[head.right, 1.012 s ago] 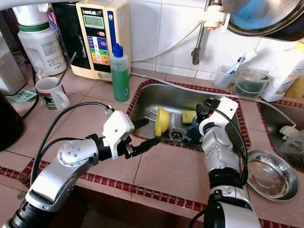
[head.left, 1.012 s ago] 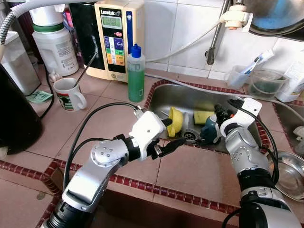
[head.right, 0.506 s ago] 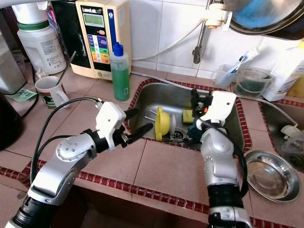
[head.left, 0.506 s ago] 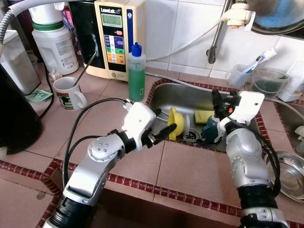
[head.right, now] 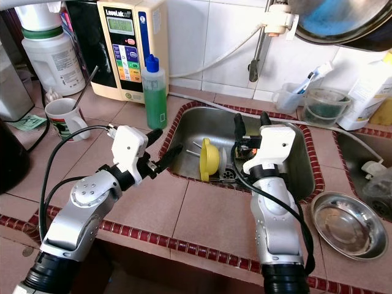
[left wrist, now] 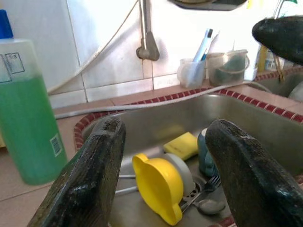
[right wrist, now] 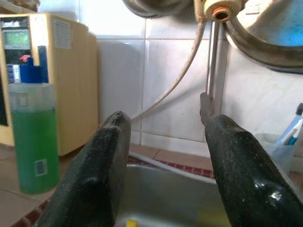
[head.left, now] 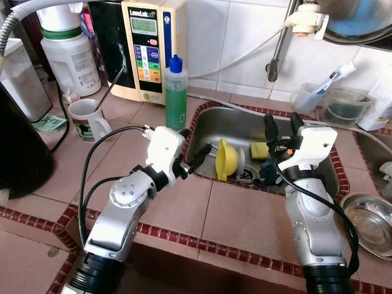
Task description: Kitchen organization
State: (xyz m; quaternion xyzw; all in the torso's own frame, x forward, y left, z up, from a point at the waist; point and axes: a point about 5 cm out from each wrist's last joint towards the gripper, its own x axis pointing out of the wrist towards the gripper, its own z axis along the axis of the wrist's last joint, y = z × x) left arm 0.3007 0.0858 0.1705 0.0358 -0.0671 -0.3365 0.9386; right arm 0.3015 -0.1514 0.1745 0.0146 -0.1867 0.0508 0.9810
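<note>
1. Left end effector (head.left: 193,160): fingers spread wide, empty, poised over the left rim of the sink (head.left: 211,120), aimed toward the basin.
2. Right end effector (head.left: 279,127): fingers parted wide, empty, raised above the middle of the sink, pointed up at the tiled wall.
3. In the basin: yellow cup (head.left: 225,159) on its side, just beside the drain; yellow sponge (head.left: 259,150) near the back; dark blue-grey cup (left wrist: 208,156) beside the sponge; fork (left wrist: 204,185) and spoon (left wrist: 208,206) near the drain.
4. On the bench, just left of the sink: green soap bottle (head.left: 176,95) with blue cap, upright.
5. Farther left along the bench: white mug (head.left: 89,121) with a utensil standing in it; beige appliance (head.left: 147,49) against the wall; large white jug (head.left: 70,55) beside it.
6. Right of the sink: clear cup holding a toothbrush (head.left: 310,93), clear tub (head.left: 343,106), steel bowl (head.left: 369,218) on the bench edge.
</note>
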